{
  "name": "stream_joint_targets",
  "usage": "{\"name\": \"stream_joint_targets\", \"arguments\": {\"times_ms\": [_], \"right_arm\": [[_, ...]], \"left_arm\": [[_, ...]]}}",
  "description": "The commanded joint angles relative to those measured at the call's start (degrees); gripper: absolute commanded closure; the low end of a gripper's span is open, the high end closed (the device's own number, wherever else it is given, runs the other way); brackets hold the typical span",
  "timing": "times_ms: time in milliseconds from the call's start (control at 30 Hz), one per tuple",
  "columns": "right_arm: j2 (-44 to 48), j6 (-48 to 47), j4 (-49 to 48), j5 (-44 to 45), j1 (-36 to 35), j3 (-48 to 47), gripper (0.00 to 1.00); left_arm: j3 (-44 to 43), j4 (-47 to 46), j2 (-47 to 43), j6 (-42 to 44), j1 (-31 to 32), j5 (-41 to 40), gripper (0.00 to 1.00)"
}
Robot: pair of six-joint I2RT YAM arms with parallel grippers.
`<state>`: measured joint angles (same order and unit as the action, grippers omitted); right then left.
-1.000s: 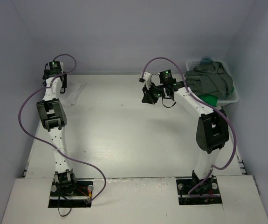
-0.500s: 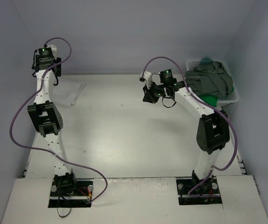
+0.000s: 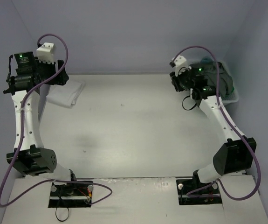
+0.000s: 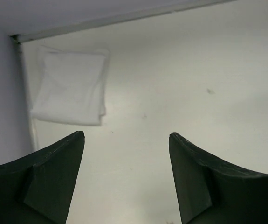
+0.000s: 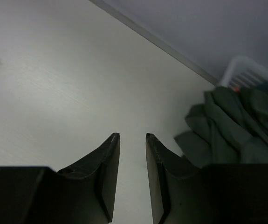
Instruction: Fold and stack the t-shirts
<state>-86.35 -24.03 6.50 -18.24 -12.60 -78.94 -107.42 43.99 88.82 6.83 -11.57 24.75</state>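
A folded white t-shirt (image 3: pixel 67 93) (image 4: pixel 71 86) lies flat in the table's far left corner. My left gripper (image 3: pixel 57 78) (image 4: pixel 127 135) hangs raised on its near side, apart from it, open wide and empty. A dark grey t-shirt (image 3: pixel 217 80) (image 5: pixel 227 121) is heaped in the white basket (image 3: pixel 235 97) (image 5: pixel 245 72) at the far right, with a bit of teal cloth (image 3: pixel 205 59) behind it. Just left of the basket, above bare table, my right gripper (image 3: pixel 177 83) (image 5: pixel 133 135) has its jaws a narrow gap apart, open with nothing between them.
The left wall (image 4: pixel 3 93) runs close beside the white shirt, and the back wall (image 3: pixel 134 37) stands right behind it. The basket sits against the right wall. The right arm's elbow (image 3: pixel 231 156) sticks out at the right, high over the table.
My left arm has lifted and pulled back to the left, away from the white shirt. My right arm has swung right toward the basket, and its jaws have parted from shut.
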Motion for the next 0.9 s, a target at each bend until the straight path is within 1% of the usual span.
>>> {"name": "stream_joint_targets", "arguments": {"times_ms": [0,33,100,133,267,333,367,500,700,867], "right_arm": [[3.8,3.3,-4.1,8.9,6.2,1.5,0.74],[4.2,3.4,-4.1,10.6,9.2,2.2,0.74],[4.9,3.6,-3.4,13.7,13.1,2.5,0.74],[5.0,4.1,-3.1,13.4,15.3,2.7,0.74],[7.0,5.5,-2.0,13.6,20.2,5.1,0.74],[7.4,6.0,-1.8,13.8,21.2,6.3,0.74],[7.9,6.0,-2.0,13.6,21.4,7.6,0.74],[8.2,7.9,-1.9,11.4,21.6,8.5,0.74],[5.4,12.0,-0.4,4.0,21.6,4.8,0.74],[5.0,13.0,-3.5,1.2,21.5,8.2,0.74]], "left_arm": [[3.3,5.8,-6.4,0.9,0.4,12.5,0.32],[5.6,6.5,-7.7,1.6,0.4,13.5,0.32],[8.4,7.1,-12.1,2.9,0.3,14.4,0.32],[11.4,7.2,-15.0,3.3,0.4,14.6,0.32],[18.8,6.7,-22.3,4.6,0.3,13.8,0.33],[21.8,6.1,-26.0,4.7,0.3,13.1,0.32],[24.7,5.1,-27.0,4.3,0.3,12.7,0.32],[30.0,3.1,-30.1,4.0,0.3,10.8,0.32],[32.0,2.1,-31.1,3.8,0.1,9.7,0.32],[33.4,0.4,-31.4,2.8,-0.4,10.0,0.32]]}}
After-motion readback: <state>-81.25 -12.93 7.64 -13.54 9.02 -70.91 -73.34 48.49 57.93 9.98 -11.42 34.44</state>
